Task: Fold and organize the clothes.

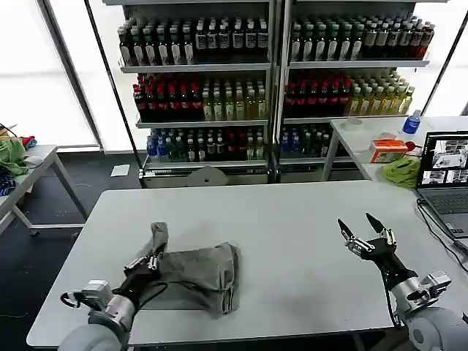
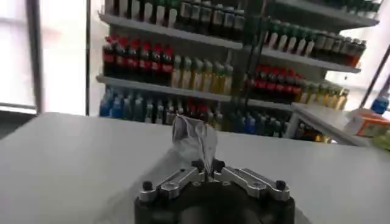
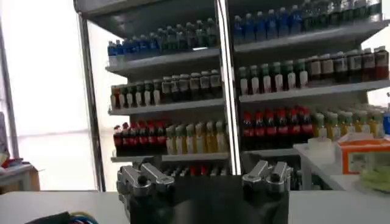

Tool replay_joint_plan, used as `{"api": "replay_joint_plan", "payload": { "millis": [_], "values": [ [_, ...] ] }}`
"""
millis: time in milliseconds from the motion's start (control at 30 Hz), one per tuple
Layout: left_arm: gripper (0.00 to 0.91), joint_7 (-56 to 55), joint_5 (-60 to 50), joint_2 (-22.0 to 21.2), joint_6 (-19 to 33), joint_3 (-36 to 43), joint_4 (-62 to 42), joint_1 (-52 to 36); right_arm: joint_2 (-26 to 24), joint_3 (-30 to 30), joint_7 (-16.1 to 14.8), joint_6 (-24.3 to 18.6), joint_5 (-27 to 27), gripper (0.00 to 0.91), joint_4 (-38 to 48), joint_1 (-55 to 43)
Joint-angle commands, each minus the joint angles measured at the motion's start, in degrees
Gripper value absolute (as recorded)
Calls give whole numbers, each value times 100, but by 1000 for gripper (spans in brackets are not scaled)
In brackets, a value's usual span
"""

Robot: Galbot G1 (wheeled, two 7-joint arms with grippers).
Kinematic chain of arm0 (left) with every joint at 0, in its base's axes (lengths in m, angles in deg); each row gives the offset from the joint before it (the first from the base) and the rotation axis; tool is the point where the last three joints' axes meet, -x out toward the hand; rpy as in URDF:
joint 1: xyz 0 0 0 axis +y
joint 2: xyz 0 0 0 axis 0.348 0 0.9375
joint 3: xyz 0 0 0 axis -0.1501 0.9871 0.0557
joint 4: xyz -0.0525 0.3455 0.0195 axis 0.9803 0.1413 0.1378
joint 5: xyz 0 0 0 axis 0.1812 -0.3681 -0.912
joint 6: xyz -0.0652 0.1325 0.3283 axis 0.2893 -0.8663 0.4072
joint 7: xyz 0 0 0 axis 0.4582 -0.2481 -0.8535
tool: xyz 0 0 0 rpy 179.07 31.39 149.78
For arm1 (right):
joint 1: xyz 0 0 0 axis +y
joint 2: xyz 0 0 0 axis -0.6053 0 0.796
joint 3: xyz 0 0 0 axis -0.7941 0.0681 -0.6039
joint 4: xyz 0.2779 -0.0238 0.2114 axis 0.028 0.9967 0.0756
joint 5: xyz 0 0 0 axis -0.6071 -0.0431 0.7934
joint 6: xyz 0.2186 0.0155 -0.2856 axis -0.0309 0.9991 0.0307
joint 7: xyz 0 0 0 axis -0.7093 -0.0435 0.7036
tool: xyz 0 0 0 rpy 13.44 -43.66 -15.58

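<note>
Pinching grey shirt fabric, left pincer seems closed; right pincer hovers wide.

Grey rounded forearms, black wrist cables; left end effector, right end effector: silver links, black fingertips, screws.

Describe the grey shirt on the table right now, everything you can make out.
The grey shirt lies crumpled and partly folded on the white table, toward its front left. It looks like soft, matte fabric bunched into loose layers. One corner is lifted into a peak, pinched by the left gripper, whose jaws are shut on it; the left wrist view shows that fabric standing up from the jaws. No print or collar is visible.
</note>
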Motion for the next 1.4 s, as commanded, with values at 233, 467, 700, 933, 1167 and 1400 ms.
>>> {"api": "replay_joint_plan", "payload": {
  "millis": [233,467,700,933,1167,1400],
  "values": [
    [10,-781,678,58,-159,1699,178,-531,157,-1,-28,65,197,907,-25,120],
    [10,-757,512,-5,-233,1875,-115,-727,295,30,-10,79,275,907,-5,128],
    [554,-667,402,-142,-289,2027,-559,-1018,245,-1,-18,60,279,907,59,124],
    [907,-634,358,-279,-278,2018,-611,-1086,191,-20,-12,69,251,907,-8,107],
    [907,-420,350,-165,-279,1627,-248,-955,201,56,-27,68,250,907,2,52],
    [907,-49,253,-144,-287,166,-143,-663,161,115,-68,37,233,907,-9,47]
  ]
}}
